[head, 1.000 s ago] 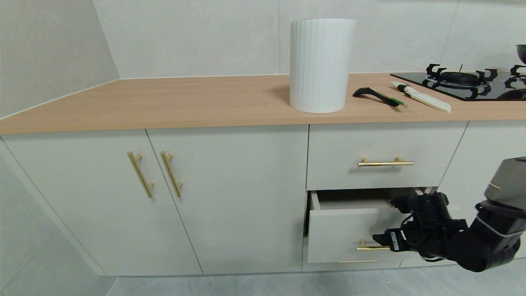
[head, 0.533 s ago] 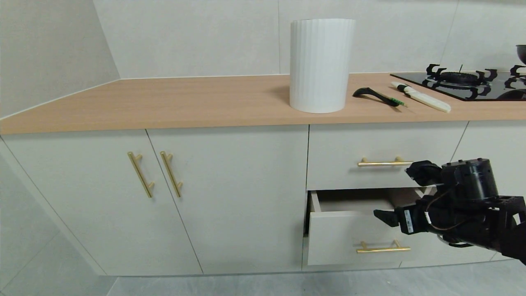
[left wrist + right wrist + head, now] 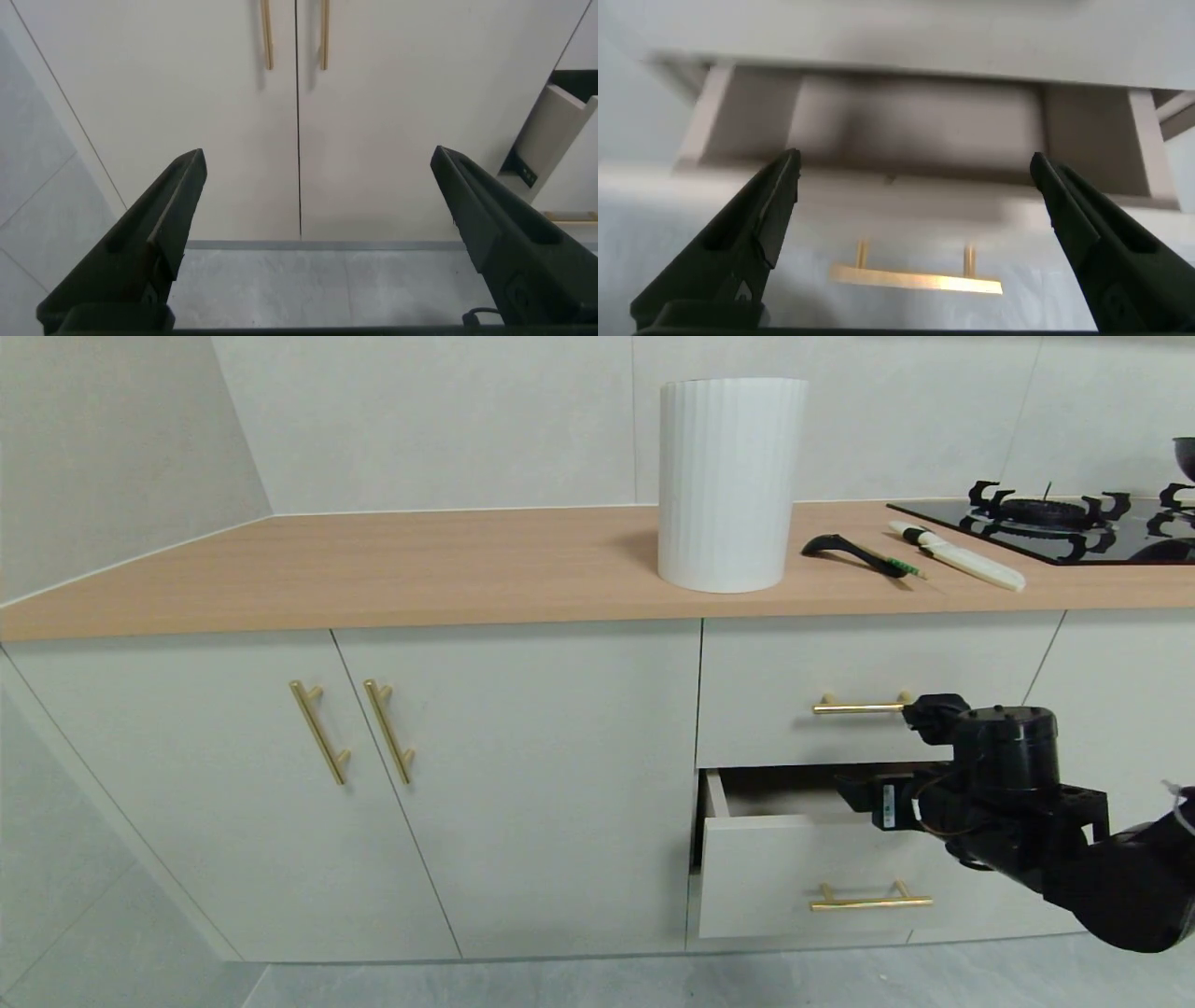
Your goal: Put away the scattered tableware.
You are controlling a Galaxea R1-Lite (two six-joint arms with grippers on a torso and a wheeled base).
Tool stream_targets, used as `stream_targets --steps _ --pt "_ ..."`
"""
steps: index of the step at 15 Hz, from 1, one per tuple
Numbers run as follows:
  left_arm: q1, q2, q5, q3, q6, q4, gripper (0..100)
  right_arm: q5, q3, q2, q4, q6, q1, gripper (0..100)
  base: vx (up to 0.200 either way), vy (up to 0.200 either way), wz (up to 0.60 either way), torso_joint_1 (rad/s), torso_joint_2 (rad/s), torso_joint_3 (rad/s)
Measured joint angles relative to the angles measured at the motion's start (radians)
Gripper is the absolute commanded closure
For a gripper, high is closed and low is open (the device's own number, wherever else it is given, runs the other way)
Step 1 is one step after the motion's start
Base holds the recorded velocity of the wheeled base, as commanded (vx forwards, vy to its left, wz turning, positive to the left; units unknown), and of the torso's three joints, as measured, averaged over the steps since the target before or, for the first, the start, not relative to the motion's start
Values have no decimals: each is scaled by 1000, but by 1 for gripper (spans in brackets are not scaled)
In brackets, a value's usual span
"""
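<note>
The right end effector (image 3: 882, 749) hangs released and empty before the open lower drawer (image 3: 784, 868). The left end effector (image 3: 313, 243), also released, faces the cabinet doors (image 3: 187, 112). On the desk (image 3: 373, 569) above, a black utensil (image 3: 854, 555) and a white knife (image 3: 957, 557) lie right of a white canister (image 3: 728, 485).

tabletop (image 3: 373, 569): runs across above the cabinets.
canister (image 3: 728, 485): on the tabletop, near its front edge.
curved utensil (image 3: 854, 555): on the tabletop, at 3 o'clock from the canister, just beside it.
knife (image 3: 957, 558): at 3 o'clock from the curved utensil, near it but apart.
hob (image 3: 1046, 527): at 1 o'clock from the knife.
double doors (image 3: 523, 784): under the tabletop, at 7 o'clock from the canister.
upper drawer (image 3: 794, 681): at 6 o'clock from the curved utensil.
open drawer (image 3: 775, 868): directly below the upper drawer.
right pincer (image 3: 878, 749): before the two drawers, above the open drawer's front (image 3: 915, 163).
left pincer (image 3: 316, 159): before the double doors, low by the floor.
</note>
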Motion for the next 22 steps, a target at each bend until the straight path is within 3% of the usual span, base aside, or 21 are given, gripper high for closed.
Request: stream_targets --steps 4,14,22 --pt "0 0 0 0 0 0 0 -17 -4 113 -66 7 -9 0 0 0 0 0 0 0" --pt "0 0 0 0 0 0 0 -17 0 139 -60 5 -11 0 0 0 0 0 0 0" --pt "0 0 0 0 0 0 0 -6 -1 68 112 4 -12 0 0 0 0 0 0 0"
